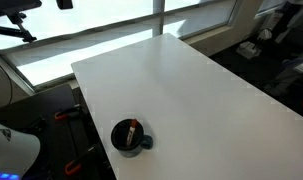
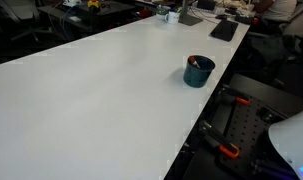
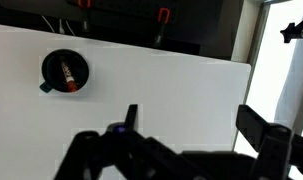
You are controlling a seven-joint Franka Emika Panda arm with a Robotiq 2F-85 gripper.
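A dark blue cup (image 1: 129, 136) stands near an edge of the white table (image 1: 191, 90) and holds a red-and-white marker. The cup also shows in an exterior view (image 2: 198, 71) near the table's edge, and in the wrist view (image 3: 65, 72) from above, with the marker lying across its inside. My gripper (image 3: 191, 125) shows in the wrist view. It is open and empty, with its two dark fingers wide apart above bare table, well away from the cup.
The white table (image 2: 91, 100) fills most of both exterior views. Bright windows (image 1: 101, 25) run behind it. Black equipment with red clamps (image 2: 231, 130) stands beside the table's edge. A keyboard and small items (image 2: 223, 28) lie at the far end.
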